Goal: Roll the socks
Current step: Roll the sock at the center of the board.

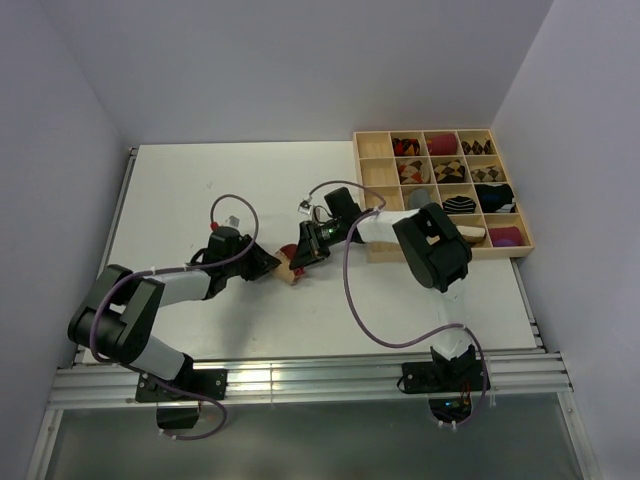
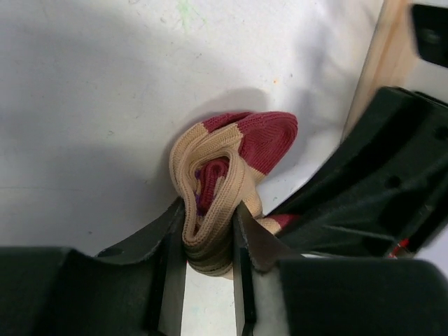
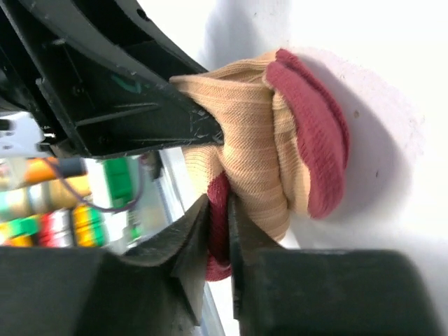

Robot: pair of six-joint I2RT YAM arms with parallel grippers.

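Observation:
A beige sock [image 1: 291, 271] with a dark-red toe lies bunched on the white table between my two grippers. In the left wrist view the sock [image 2: 241, 147] is folded over on itself, and my left gripper [image 2: 210, 227] is shut on its layered beige end. In the right wrist view the same sock [image 3: 280, 140] shows as a tight wad, with my right gripper [image 3: 218, 213] shut on a dark-red fold at its lower edge. The two grippers nearly touch: the left gripper [image 1: 270, 264] comes in from the left and the right gripper [image 1: 303, 256] from the right.
A wooden compartment tray [image 1: 425, 132] stands at the back right with several rolled sock bundles in it; its edge [image 2: 374, 63] shows in the left wrist view. Purple cables loop over both arms. The right arm's elbow [image 1: 432, 247] hangs over the tray's near edge.

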